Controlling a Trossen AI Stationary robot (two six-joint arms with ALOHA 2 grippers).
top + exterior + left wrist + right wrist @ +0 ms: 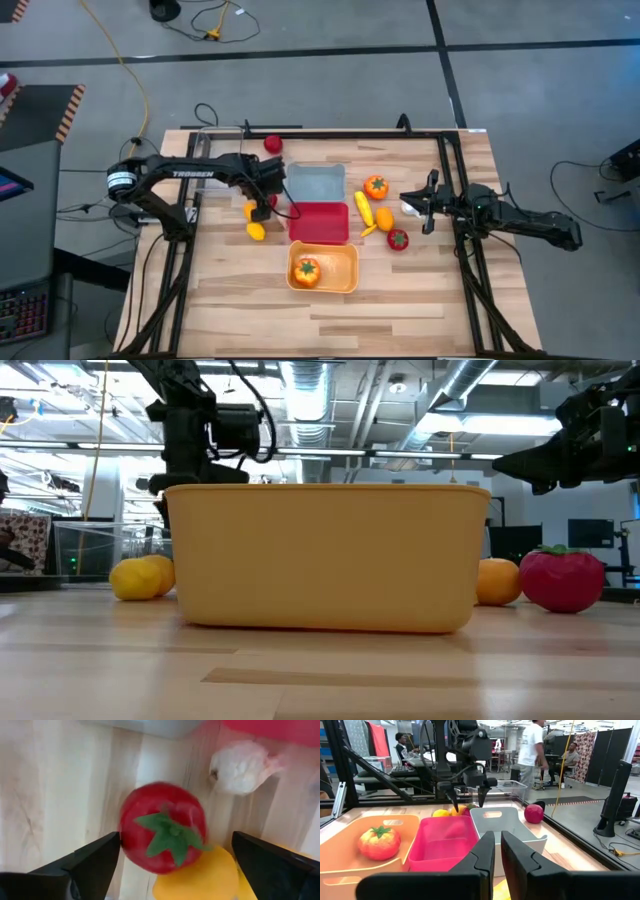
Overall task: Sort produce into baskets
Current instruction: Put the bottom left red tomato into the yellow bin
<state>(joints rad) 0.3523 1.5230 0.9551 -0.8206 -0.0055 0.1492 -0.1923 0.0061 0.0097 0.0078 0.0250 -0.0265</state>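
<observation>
Now directly beneath left gripper (170, 855), between spread, empty fingers (95, 860): tomato (162, 827), on table beside red tub (319, 222), garlic (240, 767) just beyond. Nearer than right gripper (494, 851), nearly closed, empty, far off across tubs.

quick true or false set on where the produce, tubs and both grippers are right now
1. The orange tub holds one orange green-stemmed piece. True.
2. The left gripper is shut on a lemon. False: its fingers are open either side of a red tomato on the table.
3. The red tub lies between the blue-grey tub and the orange tub. True.
4. The right gripper holds a garlic bulb. False: it is nearly closed and empty.
5. A garlic bulb lies by the red tomato. True.
</observation>
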